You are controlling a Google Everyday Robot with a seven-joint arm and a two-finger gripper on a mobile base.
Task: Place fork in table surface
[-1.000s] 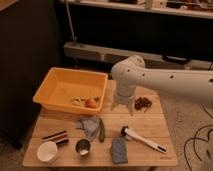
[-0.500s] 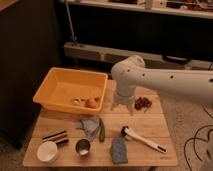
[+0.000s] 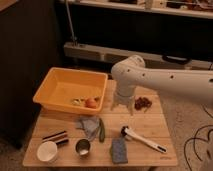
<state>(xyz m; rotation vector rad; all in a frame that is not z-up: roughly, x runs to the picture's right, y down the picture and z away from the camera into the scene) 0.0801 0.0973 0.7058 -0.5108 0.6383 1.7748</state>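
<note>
Fork (image 3: pixel 77 101): inside yellow bin (image 3: pixel 62 87), near front wall, just beside orange fruit (image 3: pixel 91 103) at its 3 o'clock; not on table surface (image 3: pixel 150 122). At 3 o'clock of bin: gripper (image 3: pixel 123 108), pointing down well above tabletop, fingers apart, nothing between them. At gripper's 3 o'clock, dark red cluster (image 3: pixel 143 103); at 5 o'clock, white-handled tool (image 3: pixel 142 139).

You face a dark wall (image 3: pixel 150 32) with a pale shelf (image 3: pixel 150 9) along its top. At right, 1 black cable (image 3: pixel 192 145) loops across the speckled floor (image 3: pixel 182 122).
</note>
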